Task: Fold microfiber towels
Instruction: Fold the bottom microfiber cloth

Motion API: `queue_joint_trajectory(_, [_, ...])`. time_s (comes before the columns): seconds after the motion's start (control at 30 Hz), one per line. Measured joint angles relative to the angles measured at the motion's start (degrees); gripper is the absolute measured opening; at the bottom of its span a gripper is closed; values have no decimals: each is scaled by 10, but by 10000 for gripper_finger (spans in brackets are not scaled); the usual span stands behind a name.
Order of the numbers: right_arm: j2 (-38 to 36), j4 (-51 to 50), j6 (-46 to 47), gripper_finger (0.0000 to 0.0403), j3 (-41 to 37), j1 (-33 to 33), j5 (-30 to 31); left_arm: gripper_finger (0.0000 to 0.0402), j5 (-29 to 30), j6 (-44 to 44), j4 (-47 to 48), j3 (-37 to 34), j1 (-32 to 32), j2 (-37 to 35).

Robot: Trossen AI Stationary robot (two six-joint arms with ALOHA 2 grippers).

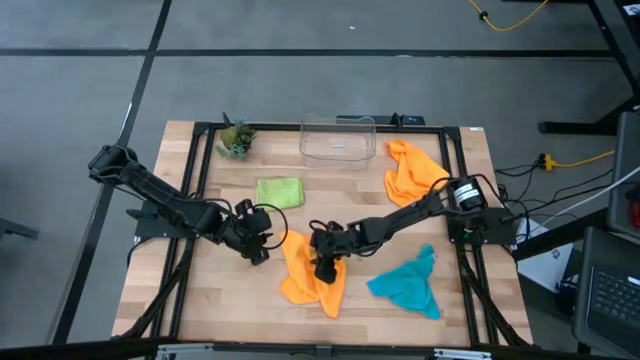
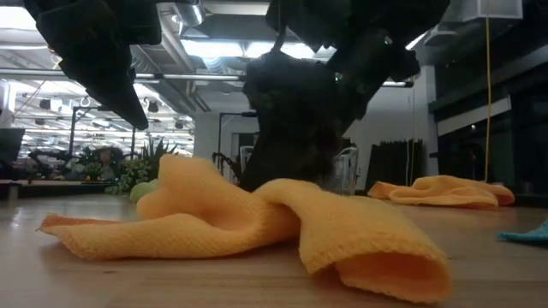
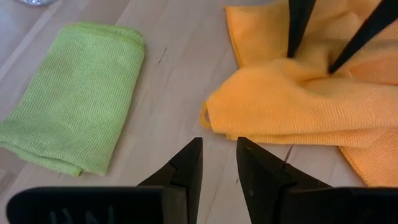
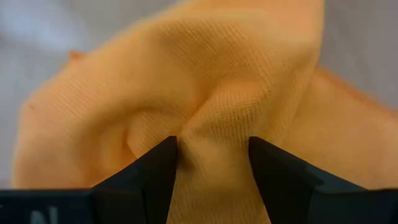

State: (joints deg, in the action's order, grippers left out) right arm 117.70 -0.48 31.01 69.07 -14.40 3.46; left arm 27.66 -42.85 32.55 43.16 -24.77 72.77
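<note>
**Right jaws open over a fold of the crumpled orange towel; left jaws waiting beside it**

The right arm is seen reaching from the table's right edge toward the middle, elbow bent, with the right gripper (image 1: 324,268) pointed down onto the crumpled orange microfiber towel (image 1: 311,276) near the front centre of the pale wooden slatted table (image 1: 200,300). In the right wrist view its jaws are set a moderate way apart, and a raised pucker of the orange cloth lies loose between them (image 4: 211,152); the fold is not clamped. The left arm is extended from the left edge, and the left gripper (image 1: 262,240) is held raised just beside the towel's left border, its jaws narrowly parted and holding nothing (image 3: 219,158).

The orange cloth shows a fine looped weave, soft rounded folds and a rolled hem. The lime green microfiber towel (image 1: 280,192) lies folded into a flat oblong behind the left gripper. A second orange microfiber towel (image 1: 410,172) is heaped at the rear right, and the teal blue microfiber towel (image 1: 408,284) lies bunched at the front right. A clear plastic bin (image 1: 338,140) and a small green potted plant (image 1: 236,138) stand along the rear edge. No legible writing is visible.
</note>
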Motion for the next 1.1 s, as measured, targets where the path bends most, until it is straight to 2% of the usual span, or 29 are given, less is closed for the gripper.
queue_joint_trajectory(0.17, [16,-8,-3,204,3,-3,70,92,0,0,0,0,0,0])
queue_joint_trajectory(0.27, [15,-13,-19,184,2,-1,93,92,0,0,0,0,0,0])
queue_joint_trajectory(0.33, [15,-12,-38,147,1,-1,96,92,0,0,0,0,0,0])
queue_joint_trajectory(0.47, [16,-19,-86,33,18,-1,89,92,2,0,0,0,0,0])
queue_joint_trajectory(0.5, [17,-19,-108,18,23,-1,88,92,3,0,0,0,0,0])
queue_joint_trajectory(0.73, [-22,-82,-209,6,90,-3,93,92,4,0,0,0,0,0])
queue_joint_trajectory(0.97, [-84,-137,-316,4,147,-20,159,92,4,0,5,0,0,0])
queue_joint_trajectory(1.1, [-120,-168,-346,2,161,-34,232,92,4,0,8,0,0,0])
